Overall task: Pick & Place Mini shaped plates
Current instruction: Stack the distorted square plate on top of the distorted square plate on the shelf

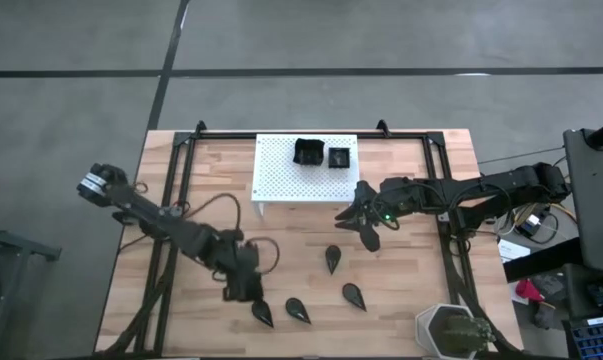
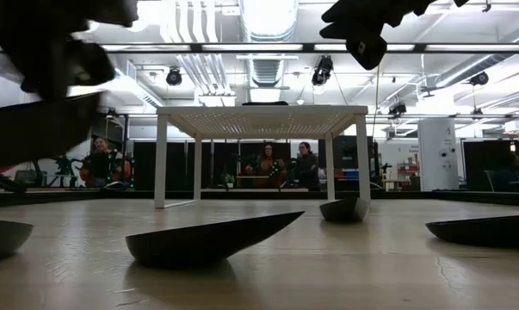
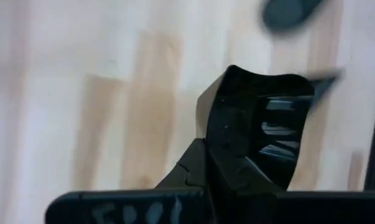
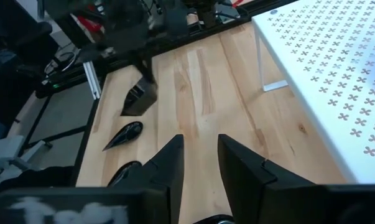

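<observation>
My left gripper (image 1: pixel 243 283) is over the near-left part of the table, shut on a black raised-rim square plate (image 3: pixel 255 124), which also shows in the right wrist view (image 4: pixel 140 99). Several black teardrop plates lie flat on the wood: one (image 1: pixel 264 312), a second (image 1: pixel 298 310), a third (image 1: pixel 353 295) and another (image 1: pixel 333 259). Two square plates (image 1: pixel 308 153) (image 1: pixel 339 157) sit on the white perforated stand (image 1: pixel 281 175). My right gripper (image 4: pixel 199 165) hangs open above the table in front of the stand (image 1: pixel 366 225), holding nothing. My left gripper holds the square plate by the wall nearest it (image 3: pixel 221 146), with the fingers (image 3: pixel 231 171) coming down from above. Whether one finger is inside the plate is hidden by the gripper itself. The plate is tilted below the fingers and lifted clear of the table (image 2: pixel 35 129).
A white hexagonal pot (image 1: pixel 451 330) stands at the near right corner. A black frame (image 1: pixel 446 200) runs along the table's sides. The stand's legs (image 2: pixel 160 164) rest on the far middle. Bare wood lies between the stand and the teardrop plates. People sit in the room beyond.
</observation>
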